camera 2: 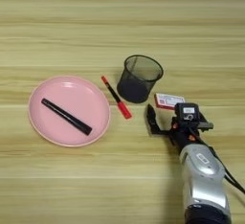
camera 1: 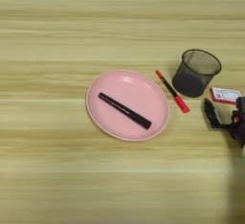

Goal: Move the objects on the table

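The all-black marker (camera 2: 66,117) lies slantwise inside the pink plate (camera 2: 98,104), so that one reads as placed. The marker with red cap and tip (camera 2: 116,97) lies on the bare surface (camera 2: 119,22) between the plate's right rim and the black mesh cup (camera 2: 139,78), close to both; whether it touches either cannot be made out. The small red-and-white box (camera 2: 169,101) lies flat just right of the cup's base, beside the tool (camera 2: 165,122).

The tool sits low at the box's near edge and carries nothing; one black finger (camera 2: 152,118) shows to the left, while the other is mostly hidden behind the wrist housing, but the tool is set wide open. My judgement: one of three things is settled, with two left (if the plate is the goal, which the task does not say).

Room is generous: broad bare wood above, below and left of the plate. The tight spot is the cup, standing between marker and box.
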Controlling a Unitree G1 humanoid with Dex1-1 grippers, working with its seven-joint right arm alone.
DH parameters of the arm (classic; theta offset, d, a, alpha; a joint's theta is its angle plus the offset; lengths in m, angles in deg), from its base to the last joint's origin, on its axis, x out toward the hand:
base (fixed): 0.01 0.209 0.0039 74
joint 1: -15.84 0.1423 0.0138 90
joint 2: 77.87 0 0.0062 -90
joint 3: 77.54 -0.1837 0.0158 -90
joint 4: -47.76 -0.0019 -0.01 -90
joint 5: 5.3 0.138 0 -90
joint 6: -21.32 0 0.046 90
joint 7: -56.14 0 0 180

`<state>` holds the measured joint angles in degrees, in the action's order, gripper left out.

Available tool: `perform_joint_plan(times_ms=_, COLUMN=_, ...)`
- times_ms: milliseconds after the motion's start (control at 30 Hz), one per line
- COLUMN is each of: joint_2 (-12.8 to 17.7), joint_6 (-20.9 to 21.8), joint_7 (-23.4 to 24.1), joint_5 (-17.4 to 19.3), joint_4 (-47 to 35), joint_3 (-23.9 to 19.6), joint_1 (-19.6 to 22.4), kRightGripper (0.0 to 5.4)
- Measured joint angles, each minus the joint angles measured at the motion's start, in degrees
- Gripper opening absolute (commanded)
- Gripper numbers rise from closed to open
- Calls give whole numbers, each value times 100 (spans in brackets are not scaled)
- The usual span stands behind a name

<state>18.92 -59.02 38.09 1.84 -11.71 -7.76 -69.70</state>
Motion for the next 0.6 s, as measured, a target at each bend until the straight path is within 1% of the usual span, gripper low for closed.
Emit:
perform_joint_plan(times_ms=300, joint_2=90, joint_6=312, joint_7=-22, joint_5=24, joint_4=696, joint_3=12, joint_1=386, kRightGripper=538)
perform_joint_plan(times_ms=600, joint_2=145, joint_6=590, joint_7=-107, joint_5=25, joint_4=1242, joint_3=55, joint_1=666, kRightGripper=538)
